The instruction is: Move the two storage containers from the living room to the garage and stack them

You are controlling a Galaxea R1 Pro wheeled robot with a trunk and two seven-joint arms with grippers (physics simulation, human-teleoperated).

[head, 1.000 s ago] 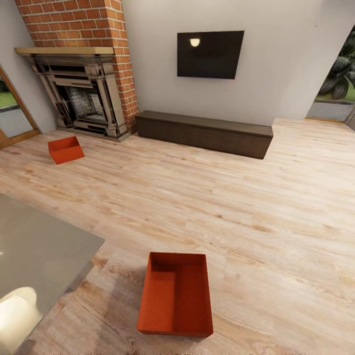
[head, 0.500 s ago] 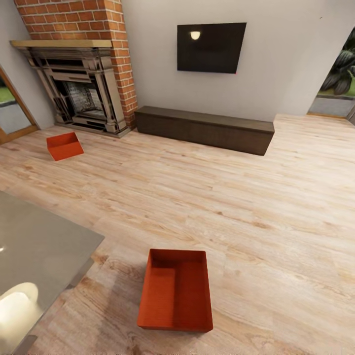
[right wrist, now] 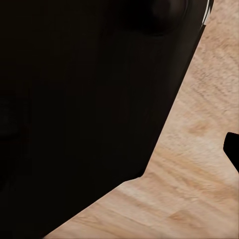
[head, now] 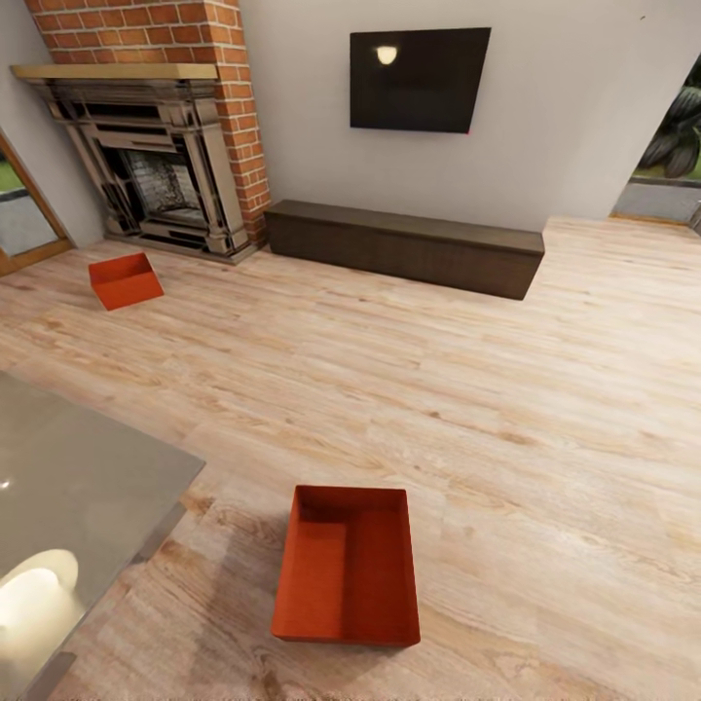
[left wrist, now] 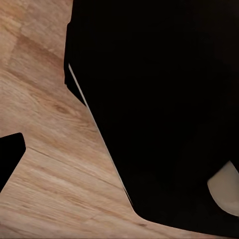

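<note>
Can't really tell what the grippers are doing here. The left wrist view has a big black shape across most of it, with a small dark tip (left wrist: 10,154) poking in at the edge over light wood-plank floor (left wrist: 45,164). The right wrist view is the same story: black bulk, a dark sliver (right wrist: 233,147) at the edge, planks behind. Whether either set of fingers is apart or together, no idea from these.

From the head camera, the nearer orange-red open-topped rectangular storage container (head: 348,567) sits upright on the wood floor (head: 545,409) close in front of the robot, nothing inside it. Just beside it, toward the robot's left, is the corner of a smooth grey tabletop (head: 78,467) with a bright light reflection on it.

The second orange-red bin (head: 125,280) is well apart from the first, far across the room to the left, and looks tilted, right in front of the red-brick fireplace with the dark ornate surround (head: 161,166). Next to the fireplace a long dark low cabinet (head: 404,247) runs along the pale wall, with a black wall-mounted TV (head: 419,80) above it. A glass door (head: 24,219) is at far left, and an opening with greenery (head: 672,146) at far right.
</note>
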